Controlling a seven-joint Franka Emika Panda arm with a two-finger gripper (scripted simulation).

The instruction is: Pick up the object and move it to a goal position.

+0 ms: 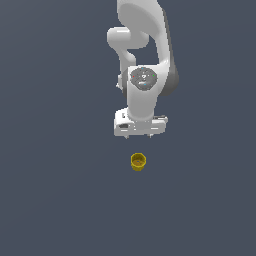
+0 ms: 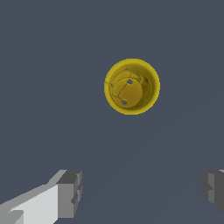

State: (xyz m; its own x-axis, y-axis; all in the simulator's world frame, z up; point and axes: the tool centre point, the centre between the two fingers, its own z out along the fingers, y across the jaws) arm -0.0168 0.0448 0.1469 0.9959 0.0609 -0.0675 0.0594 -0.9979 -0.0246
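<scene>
Dark slate worktop all round, and the little yellow cup stands upright just below centre frame. Above it hangs the tool, fingers spread wide, holding nothing. Best centre over that rim before dropping, then pinch gently.

Small mustard-yellow hollow cylinder, cup-like, upright, open end up, on dark grey floor.

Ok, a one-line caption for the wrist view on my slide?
Wrist view: open end effector above the floor, short of the upright yellow cup, nothing held.
</scene>
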